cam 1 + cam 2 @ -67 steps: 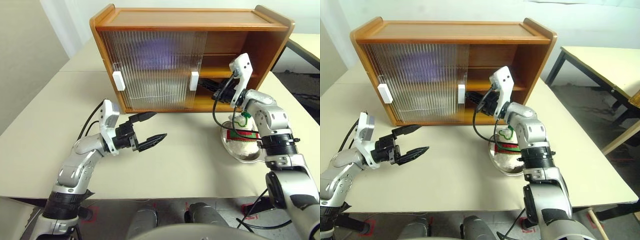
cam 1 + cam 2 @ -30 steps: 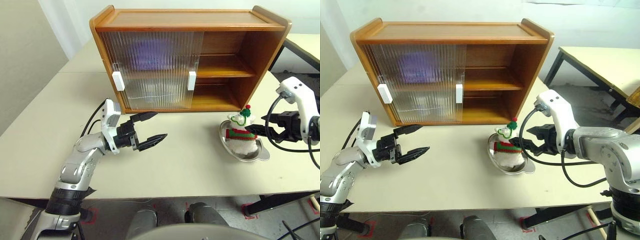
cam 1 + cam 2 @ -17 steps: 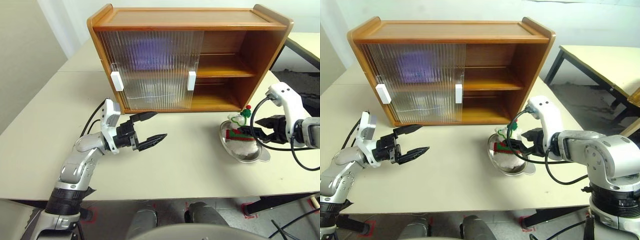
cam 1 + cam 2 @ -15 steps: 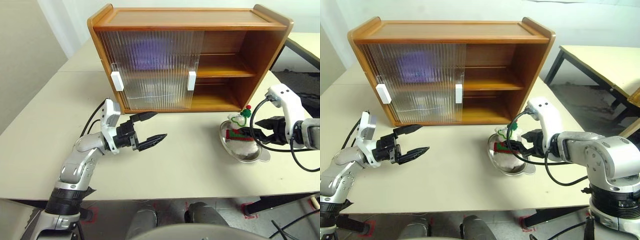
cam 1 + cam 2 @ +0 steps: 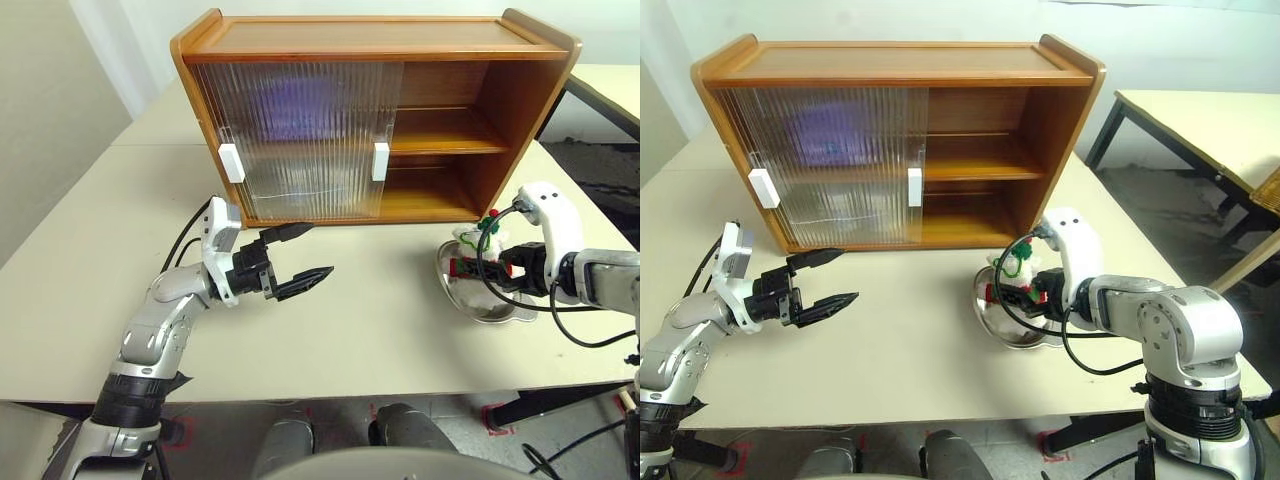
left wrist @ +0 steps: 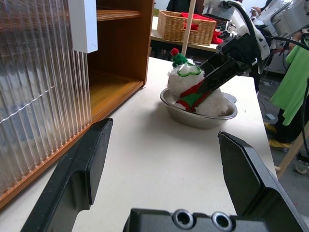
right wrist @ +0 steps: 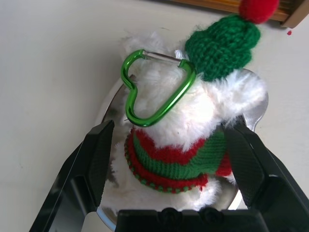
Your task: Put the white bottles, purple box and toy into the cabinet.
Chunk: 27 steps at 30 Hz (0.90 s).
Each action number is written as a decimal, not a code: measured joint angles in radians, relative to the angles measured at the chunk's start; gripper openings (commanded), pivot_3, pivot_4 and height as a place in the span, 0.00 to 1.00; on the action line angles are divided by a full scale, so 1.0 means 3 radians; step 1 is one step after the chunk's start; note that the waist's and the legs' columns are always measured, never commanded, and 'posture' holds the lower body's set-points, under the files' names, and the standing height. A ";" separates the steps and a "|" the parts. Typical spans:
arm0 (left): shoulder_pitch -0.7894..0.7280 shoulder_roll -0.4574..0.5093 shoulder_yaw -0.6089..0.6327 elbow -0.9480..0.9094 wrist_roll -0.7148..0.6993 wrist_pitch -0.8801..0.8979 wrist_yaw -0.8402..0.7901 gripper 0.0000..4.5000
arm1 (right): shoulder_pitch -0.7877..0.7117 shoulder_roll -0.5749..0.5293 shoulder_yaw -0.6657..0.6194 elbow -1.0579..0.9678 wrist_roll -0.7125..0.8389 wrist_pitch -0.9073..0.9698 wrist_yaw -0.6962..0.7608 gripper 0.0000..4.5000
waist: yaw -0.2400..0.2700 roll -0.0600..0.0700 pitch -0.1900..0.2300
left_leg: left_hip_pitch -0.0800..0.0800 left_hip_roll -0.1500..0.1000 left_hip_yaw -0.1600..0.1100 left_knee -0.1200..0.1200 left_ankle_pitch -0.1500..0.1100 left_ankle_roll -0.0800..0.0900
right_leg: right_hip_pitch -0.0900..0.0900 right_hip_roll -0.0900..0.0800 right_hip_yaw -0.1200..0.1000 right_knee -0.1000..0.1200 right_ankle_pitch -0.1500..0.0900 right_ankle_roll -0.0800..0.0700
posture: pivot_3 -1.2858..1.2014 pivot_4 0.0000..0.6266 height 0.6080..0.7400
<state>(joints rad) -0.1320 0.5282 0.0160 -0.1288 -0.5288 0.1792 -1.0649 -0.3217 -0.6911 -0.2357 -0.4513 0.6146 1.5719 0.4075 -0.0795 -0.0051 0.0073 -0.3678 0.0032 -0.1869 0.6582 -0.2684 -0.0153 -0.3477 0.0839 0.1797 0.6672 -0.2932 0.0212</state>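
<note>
Cream table (image 5: pixel 380 340) fills the foreground, seam across it at far left, a second cream tabletop butted behind. White wall (image 5: pixel 130 50) at back, beige panel (image 5: pixel 40 150) on the left side. Second table (image 5: pixel 1200 125) with cream top and black legs stands well apart on the right. Grey floor (image 5: pixel 1150 200) between the tables, red tape marks (image 5: pixel 497 415) on the floor near the front edge. Wicker basket (image 6: pixel 186 26) with red contents on a far table. Person in green top (image 6: pixel 294 82) at the room's edge. Even indoor light.
</note>
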 measured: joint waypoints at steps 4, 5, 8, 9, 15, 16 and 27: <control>0.0000 0.0021 0.0000 0.0023 0.0036 -0.0024 -0.0022 1.00 | -0.0014 0.0015 0.0050 0.0100 -0.0066 -0.0066 -0.0013 0.77 | 0.0000 0.0000 0.0000 | 0.0000 0.0000 -0.0001 0.0000 0.0000 0.0000 | 0.0000 0.0000 0.0000 0.0000 0.0000 -0.0001 | 0.47 0.00 1.00; 0.0000 0.0022 0.0000 0.0026 0.0043 -0.0028 -0.0028 1.00 | -0.0013 0.0001 0.0067 0.0108 -0.0082 -0.0074 -0.0012 0.69 | 0.0000 0.0000 0.0000 | 0.0000 0.0000 -0.0001 0.0000 0.0000 0.0000 | 0.0000 0.0000 0.0000 0.0000 -0.0001 -0.0001 | 0.48 0.00 1.00; 0.0002 0.0025 0.0000 0.0027 0.0039 -0.0029 -0.0083 1.00 | 0.0015 -0.0116 0.0118 0.0102 -0.0076 -0.0087 0.0074 0.44 | 0.0006 0.0000 -0.0001 | -0.0001 0.0000 -0.0001 -0.0001 0.0000 0.0000 | 0.0000 0.0000 0.0000 0.0000 -0.0002 -0.0004 | 0.48 0.00 1.00; 0.0006 0.0027 0.0000 0.0026 0.0029 -0.0029 -0.0117 1.00 | 0.0036 -0.0142 0.0135 0.0098 -0.0075 -0.0093 0.0100 0.37 | 0.0007 0.0000 -0.0001 | -0.0001 0.0000 -0.0001 -0.0001 0.0000 0.0000 | 0.0000 0.0000 0.0000 0.0000 -0.0002 -0.0004 | 0.48 0.00 1.00; 0.0044 0.0038 -0.0005 -0.0060 -0.0108 -0.0099 -0.0438 1.00 | 0.0105 -0.0253 0.0258 0.0097 -0.0080 -0.0193 0.0201 0.05 | 0.0008 0.0000 -0.0001 | -0.0001 0.0000 -0.0001 0.0000 0.0000 -0.0001 | 0.0000 0.0000 0.0000 0.0000 -0.0003 -0.0005 | 0.48 0.00 1.00; 0.0044 0.0035 -0.0005 -0.0066 -0.0113 -0.0123 -0.0452 1.00 | 0.0105 -0.0262 0.0265 0.0098 -0.0077 -0.0202 0.0220 0.04 | 0.0009 0.0000 -0.0001 | -0.0001 0.0000 -0.0001 0.0000 0.0000 -0.0001 | 0.0000 0.0000 -0.0001 0.0000 -0.0003 -0.0005 | 0.48 0.00 1.00; 0.0071 0.0035 -0.0007 -0.0048 -0.0085 -0.0161 -0.0454 1.00 | -0.0337 -0.0494 -0.0063 0.0396 0.0167 -0.0232 0.0648 0.04 | 0.0008 0.0001 -0.0002 | -0.0003 0.0002 0.0001 -0.0002 -0.0001 -0.0001 | -0.0003 0.0000 -0.0001 0.0000 -0.0006 -0.0011 | 0.48 0.00 1.00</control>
<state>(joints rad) -0.1106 0.5387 0.0140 -0.1432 -0.5543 0.1309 -1.2010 -0.4228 -0.8394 -0.2546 -0.3326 0.6646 1.5023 0.6018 -0.0770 -0.0047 0.0067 -0.3687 0.0037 -0.1866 0.6575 -0.2686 -0.0155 -0.3487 0.0838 0.1795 0.6673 -0.2949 0.0178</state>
